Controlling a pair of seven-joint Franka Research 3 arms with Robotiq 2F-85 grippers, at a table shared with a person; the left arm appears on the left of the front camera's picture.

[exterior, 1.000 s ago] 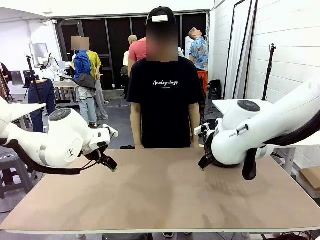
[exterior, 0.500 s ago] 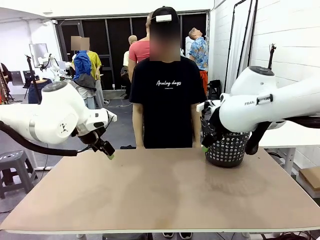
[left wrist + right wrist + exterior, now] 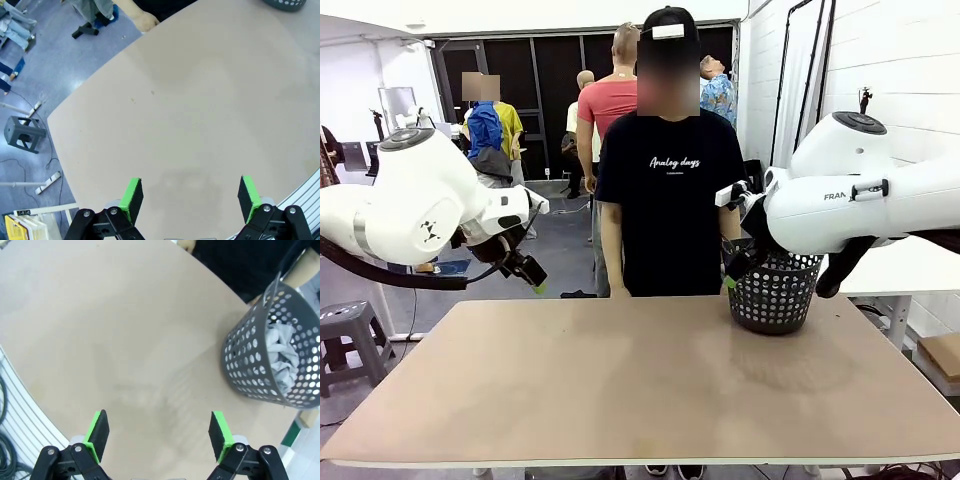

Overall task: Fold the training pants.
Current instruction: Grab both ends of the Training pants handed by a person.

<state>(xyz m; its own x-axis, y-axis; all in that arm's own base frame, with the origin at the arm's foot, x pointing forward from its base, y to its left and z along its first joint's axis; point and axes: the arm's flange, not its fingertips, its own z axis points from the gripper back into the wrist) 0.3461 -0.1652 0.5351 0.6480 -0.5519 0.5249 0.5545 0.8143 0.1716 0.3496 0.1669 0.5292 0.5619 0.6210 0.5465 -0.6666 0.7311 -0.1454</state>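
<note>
Crumpled light grey cloth, the training pants (image 3: 282, 357), lies inside a black mesh basket (image 3: 270, 355) at the table's far right (image 3: 775, 295). My left gripper (image 3: 534, 282) hangs raised above the table's far left edge, open with nothing between its green pads (image 3: 132, 196). My right gripper (image 3: 731, 280) hovers just left of the basket, above the table, open and holding nothing, its pads (image 3: 218, 432) set wide apart over bare tabletop. In the left wrist view my left gripper (image 3: 190, 194) looks down on bare table.
A person in a black T-shirt (image 3: 670, 200) stands at the table's far edge, one hand (image 3: 145, 20) near it. The tan tabletop (image 3: 640, 380) stretches out in front. A grey stool (image 3: 22, 135) stands on the floor to the left.
Both arms have lifted. The right arm's move uncovered the basket. The person has shifted slightly to the right.
</note>
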